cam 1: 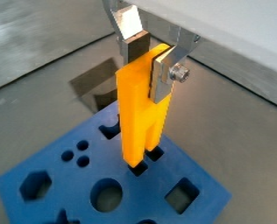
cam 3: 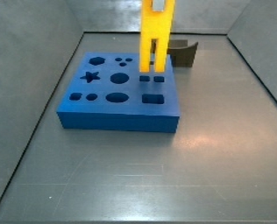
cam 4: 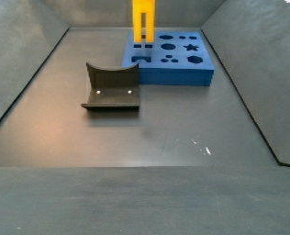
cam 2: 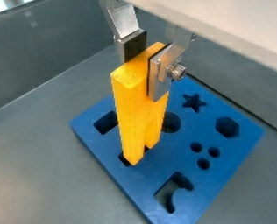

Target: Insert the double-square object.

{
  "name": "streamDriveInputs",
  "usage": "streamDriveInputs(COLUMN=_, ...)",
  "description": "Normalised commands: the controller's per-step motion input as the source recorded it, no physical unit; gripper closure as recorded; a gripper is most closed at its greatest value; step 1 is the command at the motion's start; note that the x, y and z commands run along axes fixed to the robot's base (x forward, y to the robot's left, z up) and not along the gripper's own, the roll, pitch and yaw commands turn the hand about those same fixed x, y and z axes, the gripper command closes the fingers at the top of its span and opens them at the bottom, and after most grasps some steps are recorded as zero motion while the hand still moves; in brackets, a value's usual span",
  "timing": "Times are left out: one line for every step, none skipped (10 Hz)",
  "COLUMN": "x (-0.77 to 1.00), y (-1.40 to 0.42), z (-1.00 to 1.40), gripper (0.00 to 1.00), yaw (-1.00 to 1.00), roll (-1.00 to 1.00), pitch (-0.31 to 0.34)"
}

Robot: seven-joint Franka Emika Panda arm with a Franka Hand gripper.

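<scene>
The double-square object (cam 1: 138, 105) is a tall yellow-orange block, upright, forked into two legs at its lower end. My gripper (cam 1: 149, 63) is shut on its upper end, one dark pad on each side; it shows the same way in both wrist views (cam 2: 147, 61). The leg ends hang just over the pair of square holes (cam 3: 152, 79) near the edge of the blue holed block (cam 3: 117, 118). In a side view the two holes still show in front of the legs (cam 3: 152, 61). The block also shows in the wider side view (cam 4: 142, 23).
The blue holed block (cam 4: 172, 73) lies on a grey metal floor with sloping walls (cam 3: 252, 70). It has star, round, hexagon and square holes. A dark grey curved piece (cam 4: 111, 87) stands on the floor beside the blue block (cam 1: 94, 83).
</scene>
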Motion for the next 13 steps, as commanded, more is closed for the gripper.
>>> streamDriveInputs(x=0.34, y=0.0, z=-0.14, gripper=1.0, yaw=-0.74, roll=-0.15, pitch=-0.06)
streamDriveInputs(x=0.38, y=0.0, z=-0.15, gripper=1.0, yaw=-0.61, roll=-0.13, pitch=-0.069)
streamDriveInputs(x=0.03, y=0.0, z=-0.02, gripper=1.0, yaw=-0.11, roll=0.0, pitch=-0.003)
streamDriveInputs(x=-0.05, y=0.0, z=0.0, gripper=1.0, yaw=0.0, roll=0.01, pitch=0.0)
streamDriveInputs(x=-0.16, y=-0.13, z=0.0, gripper=1.0, yaw=0.05, roll=0.07, pitch=-0.003)
streamDriveInputs(x=-0.18, y=-0.26, z=-0.05, gripper=1.0, yaw=0.22, roll=0.08, pitch=-0.037)
streamDriveInputs(x=-0.06, y=-0.19, z=-0.1, gripper=1.0, yaw=0.26, roll=0.05, pitch=-0.04)
streamDriveInputs(x=-0.06, y=-0.01, z=-0.14, gripper=1.0, yaw=0.21, roll=0.0, pitch=-0.06)
streamDriveInputs(x=0.0, y=0.03, z=-0.12, gripper=1.0, yaw=0.18, roll=0.0, pitch=-0.034)
streamDriveInputs(x=0.0, y=0.04, z=-0.08, gripper=1.0, yaw=0.15, roll=0.0, pitch=-0.013)
streamDriveInputs(x=0.0, y=0.0, z=-0.04, gripper=1.0, yaw=0.08, roll=0.0, pitch=-0.01)
streamDriveInputs(x=0.0, y=0.0, z=0.0, gripper=1.0, yaw=0.03, roll=0.0, pitch=0.0)
streamDriveInputs(x=0.0, y=0.0, z=0.0, gripper=1.0, yaw=0.0, roll=0.01, pitch=0.0)
